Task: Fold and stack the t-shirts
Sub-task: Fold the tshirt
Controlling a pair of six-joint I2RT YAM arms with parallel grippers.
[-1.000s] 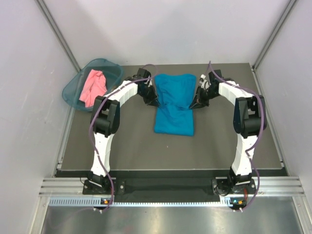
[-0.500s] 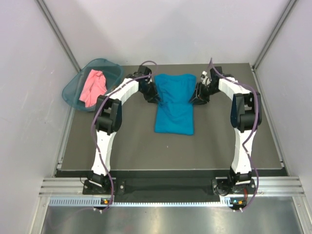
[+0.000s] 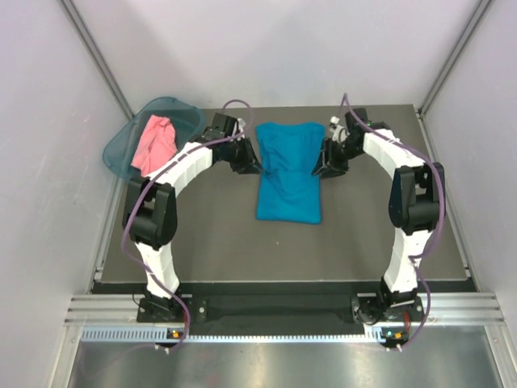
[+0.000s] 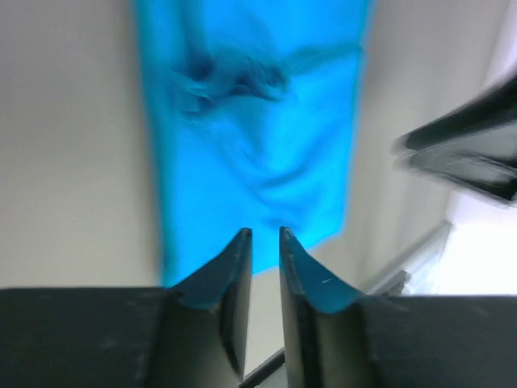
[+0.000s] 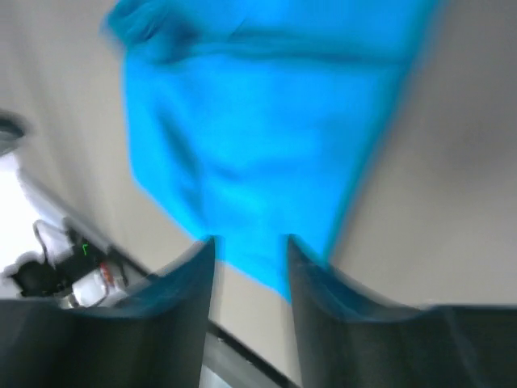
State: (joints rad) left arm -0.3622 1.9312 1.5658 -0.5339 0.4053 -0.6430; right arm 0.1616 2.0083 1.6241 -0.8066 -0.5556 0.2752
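The teal-blue t-shirt (image 3: 288,170) lies on the dark table as a narrowed strip, wider at its far end. It also shows in the left wrist view (image 4: 250,121) and the right wrist view (image 5: 266,105). My left gripper (image 3: 253,166) is raised at its left edge, and its jaws (image 4: 265,234) stand a narrow gap apart with nothing between them. My right gripper (image 3: 321,168) is at the shirt's right edge, open and empty (image 5: 250,241). The salmon-pink t-shirt (image 3: 153,144) lies crumpled in the basket.
The teal plastic basket (image 3: 117,153) sits at the table's far left corner, overhanging the edge. White walls enclose the table (image 3: 210,242) on the left, right and back. The right arm's dark fingers show at the right of the left wrist view (image 4: 468,153).
The left arm's elbow has swung out to the left and lower. Both grippers have risen. The teal-blue shirt has not moved.
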